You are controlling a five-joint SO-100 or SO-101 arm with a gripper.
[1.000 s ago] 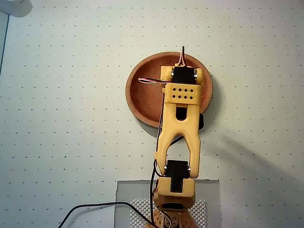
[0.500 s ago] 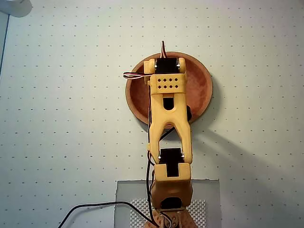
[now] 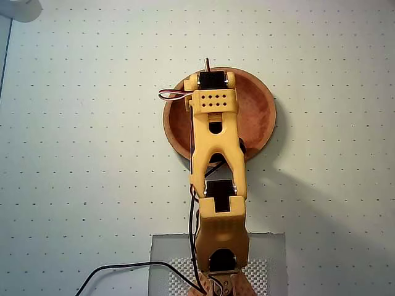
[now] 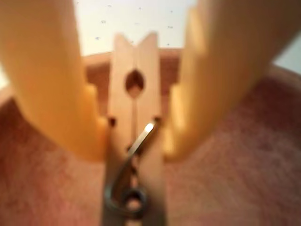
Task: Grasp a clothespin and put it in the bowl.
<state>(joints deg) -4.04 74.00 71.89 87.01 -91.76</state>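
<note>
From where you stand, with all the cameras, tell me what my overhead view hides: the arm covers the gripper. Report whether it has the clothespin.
Observer: In the wrist view, the gripper has the clothespin clamped between its two fingers.
Operator: Tell me what lies under it.
Observer: The reddish inside of the bowl fills the wrist view below and beside the fingers; its lighter rim shows behind the pin.
Operator: Say how the pin sits in the grip.
Observer: Lengthwise between the fingers, its notched end pointing away from the camera, and its metal spring nearest the lens.
</note>
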